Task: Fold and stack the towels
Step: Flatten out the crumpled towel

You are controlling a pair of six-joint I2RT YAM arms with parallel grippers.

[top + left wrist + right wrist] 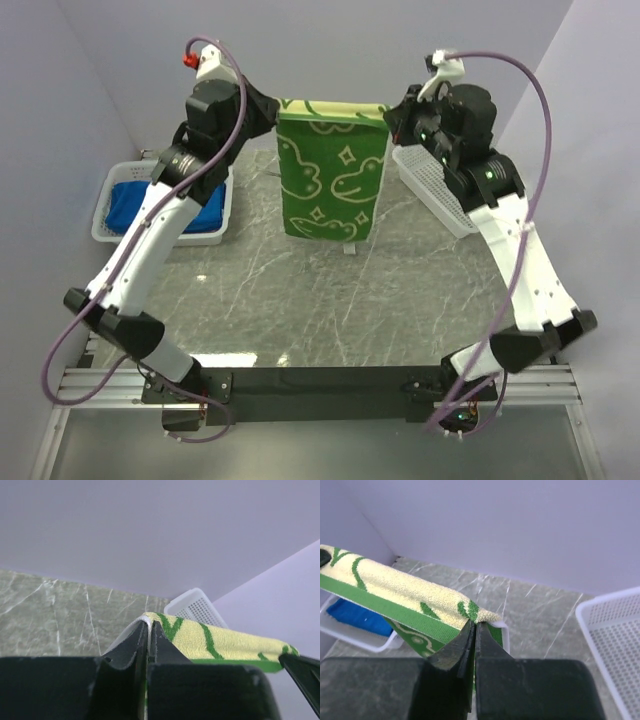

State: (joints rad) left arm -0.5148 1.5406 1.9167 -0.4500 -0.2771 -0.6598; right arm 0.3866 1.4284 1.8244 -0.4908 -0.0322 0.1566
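Green-patterned towel [332, 185] is hung above the table [420, 290], far side. Top corners are clamped in the left gripper [272, 112] and right gripper [392, 118], jaws pinched shut on cloth. Judged light, limp, grippy. Corner holds are advised, with the top edge pulled taut.

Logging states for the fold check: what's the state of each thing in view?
patterned towel: hanging spread between both grippers
left gripper: shut on one top corner
right gripper: shut on the other top corner
blue towels: folded flat in the white basket
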